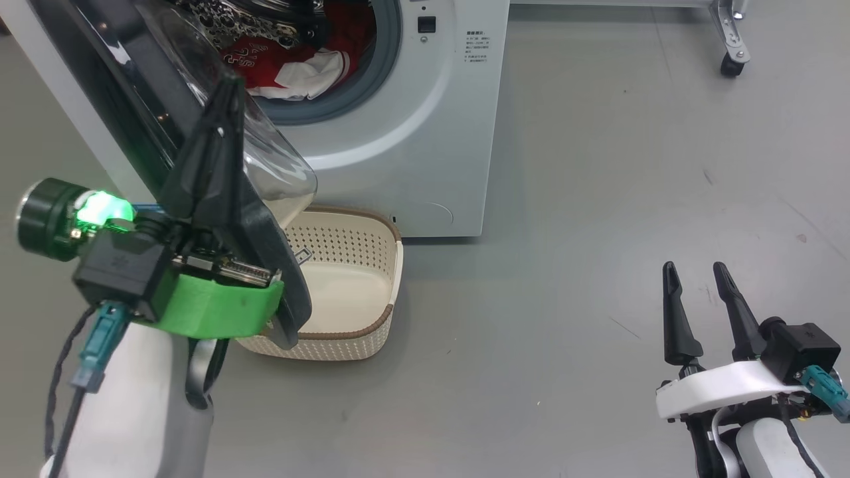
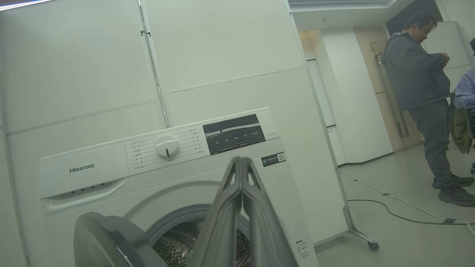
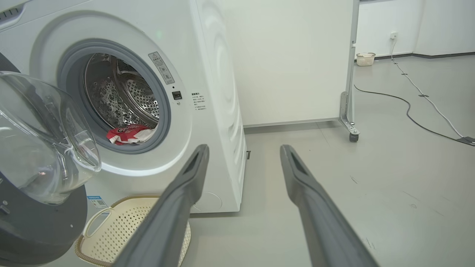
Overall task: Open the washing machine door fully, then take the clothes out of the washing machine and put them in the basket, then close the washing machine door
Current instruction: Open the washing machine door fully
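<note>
- So, Hisense washing machine [image 1: 425, 133]: drum exposed, load inside; unloading not begun.
- washing machine door [image 1: 119, 99]: swung out left, glass bowl above the basket's left end; prob. needs more swing.
- basket [image 1: 345, 345]: on floor just beside the machine front, for a short drop.
- clothes [image 1: 285, 66]: red/white jersey at the drum's lip.
- left gripper [image 1: 229, 83]: fingers pressed together, nothing pinched, in the air by the door; likely a pusher.
- right gripper [image 1: 696, 269]: fingers spread, empty, low & well apart.

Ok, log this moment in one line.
door open | clothes in drum | basket empty | left gripper shut | right gripper open
</note>
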